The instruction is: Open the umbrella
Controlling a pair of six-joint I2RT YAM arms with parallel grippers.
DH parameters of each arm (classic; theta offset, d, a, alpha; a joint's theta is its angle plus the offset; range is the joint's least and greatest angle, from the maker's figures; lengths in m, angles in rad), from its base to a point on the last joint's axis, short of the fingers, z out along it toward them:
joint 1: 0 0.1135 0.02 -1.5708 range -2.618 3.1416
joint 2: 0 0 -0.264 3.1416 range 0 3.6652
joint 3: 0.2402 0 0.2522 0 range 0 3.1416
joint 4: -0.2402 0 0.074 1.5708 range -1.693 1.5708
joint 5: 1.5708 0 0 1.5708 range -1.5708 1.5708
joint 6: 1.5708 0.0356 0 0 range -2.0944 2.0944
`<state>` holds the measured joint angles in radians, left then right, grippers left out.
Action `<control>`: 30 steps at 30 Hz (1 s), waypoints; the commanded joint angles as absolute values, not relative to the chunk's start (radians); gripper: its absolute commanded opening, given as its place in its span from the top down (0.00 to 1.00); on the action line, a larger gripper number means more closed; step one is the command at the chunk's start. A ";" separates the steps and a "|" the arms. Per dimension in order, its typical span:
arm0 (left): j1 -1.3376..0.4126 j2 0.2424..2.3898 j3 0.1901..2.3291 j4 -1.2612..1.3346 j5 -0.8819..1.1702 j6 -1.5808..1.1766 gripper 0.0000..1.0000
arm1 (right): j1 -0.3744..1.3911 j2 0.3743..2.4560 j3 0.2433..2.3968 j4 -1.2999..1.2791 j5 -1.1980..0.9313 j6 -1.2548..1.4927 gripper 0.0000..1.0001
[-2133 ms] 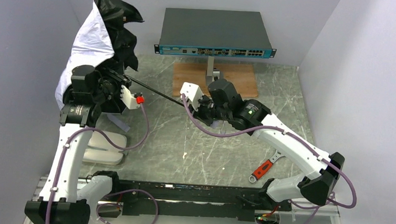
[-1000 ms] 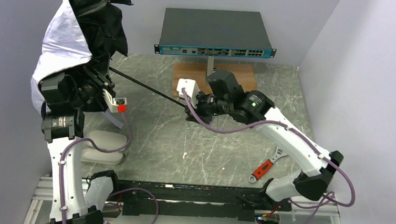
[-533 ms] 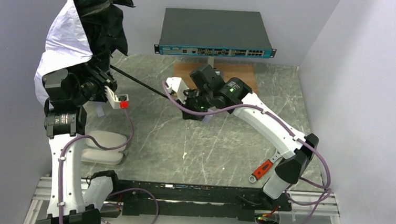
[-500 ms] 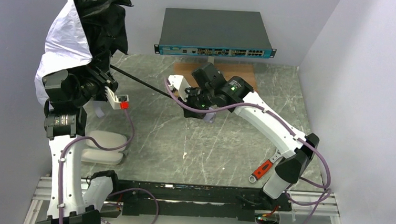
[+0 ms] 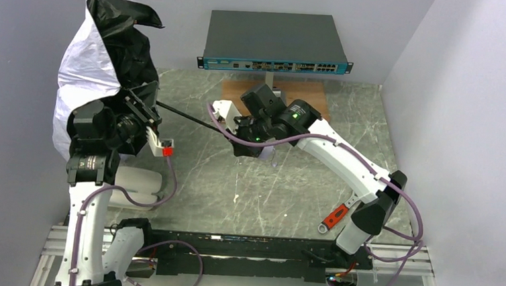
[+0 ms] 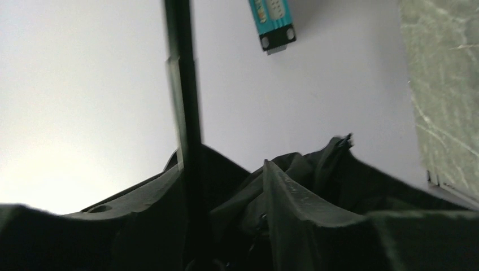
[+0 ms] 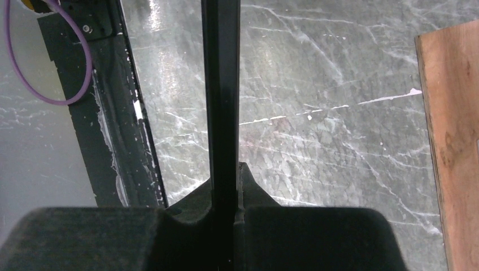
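The umbrella's canopy hangs bunched at the far left, silvery-white outside and black inside. Its thin black shaft runs from the canopy down-right across the table. My left gripper is half open around the umbrella where the canopy meets the shaft. In the left wrist view the shaft and black folds sit between the fingers. My right gripper is shut on the shaft's other end. In the right wrist view the shaft is pinched between the fingertips. The handle is hidden.
A network switch stands at the back on a stand over a wooden board. A cream oval case lies near the left arm. A red-handled tool lies at the right front. Grey walls close both sides.
The left gripper with the canopy has risen a little overall. The right gripper slid left along the shaft earlier and now holds nearly still.
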<state>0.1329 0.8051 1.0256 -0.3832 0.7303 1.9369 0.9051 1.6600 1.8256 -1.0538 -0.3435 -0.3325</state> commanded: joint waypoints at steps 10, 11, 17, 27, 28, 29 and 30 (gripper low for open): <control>0.101 0.767 0.902 -0.282 0.331 1.802 0.78 | 0.904 1.541 1.797 -0.916 -0.352 -0.311 1.00; 0.110 0.778 0.893 -0.244 0.291 1.788 0.77 | 0.903 1.531 1.785 -0.917 -0.352 -0.315 1.00; 0.266 0.873 0.923 -0.097 0.232 1.743 0.75 | 0.901 1.481 1.722 -0.934 -0.341 -0.328 1.00; 0.465 1.044 1.035 0.088 0.262 1.745 0.68 | 0.900 1.377 1.562 -0.962 -0.289 -0.361 1.00; 0.471 1.053 1.042 0.101 0.259 1.751 0.67 | 0.902 1.367 1.547 -0.964 -0.286 -0.366 1.00; 0.475 1.064 1.051 0.105 0.256 1.758 0.67 | 0.901 1.360 1.533 -0.967 -0.286 -0.369 1.00; 0.477 1.072 1.060 0.112 0.253 1.762 0.67 | 0.900 1.352 1.521 -0.970 -0.288 -0.372 1.00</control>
<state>0.2661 0.9775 0.9745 -0.1089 0.7868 1.8389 0.9192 1.5574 1.5814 -0.6655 -0.2268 -0.2634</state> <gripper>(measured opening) 0.329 0.070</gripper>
